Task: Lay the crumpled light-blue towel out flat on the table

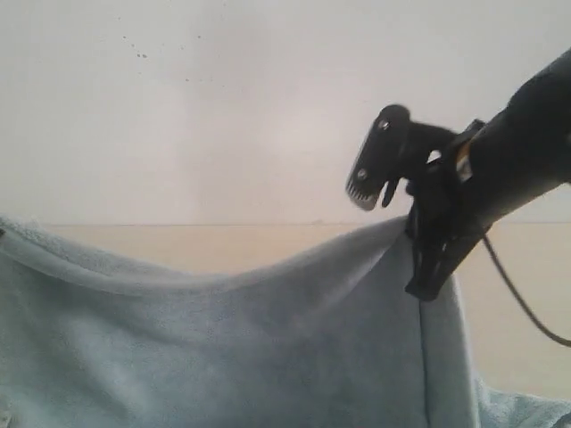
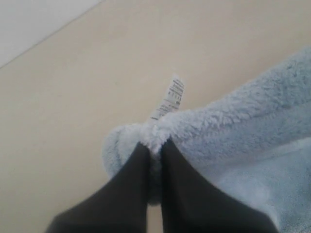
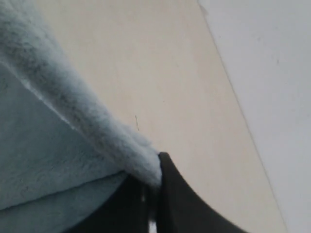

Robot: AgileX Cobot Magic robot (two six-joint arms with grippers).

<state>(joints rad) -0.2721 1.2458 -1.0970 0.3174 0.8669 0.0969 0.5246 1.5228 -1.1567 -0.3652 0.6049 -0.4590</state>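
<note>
Pale-blue terry fills the lower half of the exterior view. The towel (image 1: pixel 223 339) hangs as a raised sheet, its top hem sagging in a curve from the left edge of the frame up to a peak at centre right. At that peak the right arm (image 1: pixel 522 134) enters from the right edge and slants down and leftward, with a thin cable (image 1: pixel 522 303) looping beneath it. A black toothed piece (image 1: pixel 376 160) juts up and left just above the cloth. Behind the towel the beige counter (image 1: pixel 268 242) shows as a band under the white wall (image 1: pixel 223 107).

The left wrist view shows the left jaws nearly together, their dark fingers (image 2: pixel 129 194) clamped on a bunched corner of the towel. A small white label (image 2: pixel 170 99) sticks out from that corner over the bare counter.

In the right wrist view the right jaws are likewise pinched shut on the fluffy hem, dark fingers (image 3: pixel 182 199) at lower centre. The hem runs from the upper left of the frame down into the grip, with counter and wall beyond.
</note>
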